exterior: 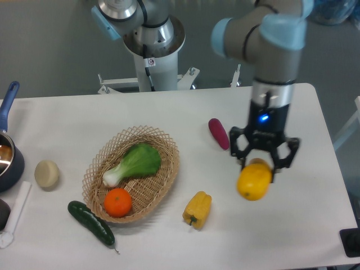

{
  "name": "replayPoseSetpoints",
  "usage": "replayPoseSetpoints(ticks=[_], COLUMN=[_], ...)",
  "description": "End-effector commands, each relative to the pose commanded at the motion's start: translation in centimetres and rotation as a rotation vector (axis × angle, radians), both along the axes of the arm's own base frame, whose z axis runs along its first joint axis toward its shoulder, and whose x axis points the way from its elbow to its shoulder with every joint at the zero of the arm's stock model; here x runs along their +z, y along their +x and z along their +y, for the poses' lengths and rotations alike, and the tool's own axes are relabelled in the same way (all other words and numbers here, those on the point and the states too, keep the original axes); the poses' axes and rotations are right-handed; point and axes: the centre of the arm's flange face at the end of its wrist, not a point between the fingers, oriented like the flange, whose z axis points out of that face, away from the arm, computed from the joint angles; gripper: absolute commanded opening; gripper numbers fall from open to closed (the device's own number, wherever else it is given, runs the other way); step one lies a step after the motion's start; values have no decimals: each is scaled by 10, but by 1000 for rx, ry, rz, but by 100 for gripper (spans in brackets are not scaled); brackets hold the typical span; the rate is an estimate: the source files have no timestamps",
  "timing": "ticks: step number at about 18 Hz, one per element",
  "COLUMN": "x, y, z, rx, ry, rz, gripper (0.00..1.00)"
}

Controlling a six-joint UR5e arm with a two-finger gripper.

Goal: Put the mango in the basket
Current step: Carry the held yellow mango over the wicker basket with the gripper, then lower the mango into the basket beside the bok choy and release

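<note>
The mango [253,180] is a smooth yellow-orange oval fruit held in my gripper [259,166], lifted above the right part of the white table. The fingers are shut on its upper end. The basket [133,172], oval tan wicker with a looped rim, lies left of centre, well to the left of the gripper. It holds a green bok choy [134,163] and a round orange [118,202].
A yellow bell pepper [197,208] lies between basket and gripper. A purple sweet potato [219,133] lies left of the gripper. A cucumber [90,223] lies at the basket's front left. A pale round potato [46,173] and a blue pot [8,154] are at far left.
</note>
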Motion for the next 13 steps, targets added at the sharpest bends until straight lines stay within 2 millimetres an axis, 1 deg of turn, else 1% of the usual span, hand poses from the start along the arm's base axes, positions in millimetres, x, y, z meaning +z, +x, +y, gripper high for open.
replayPoseSetpoints(ticks=[2, 3, 4, 6, 7, 9, 12, 13], x=[-15, -20, -31, -40, -41, -53, -64, -63], y=[31, 47, 67, 102, 113, 134, 176, 183], z=[6, 10, 15, 24, 30, 37, 49, 52], rx=[100, 111, 90, 43, 22, -10, -81, -93], ry=[-21, -42, -78, -119, -124, -150, -172, -174], rz=[-75, -81, -82, -74, -75, -83, -90, -89], gripper=[53, 52, 52, 52, 52, 52, 52, 52])
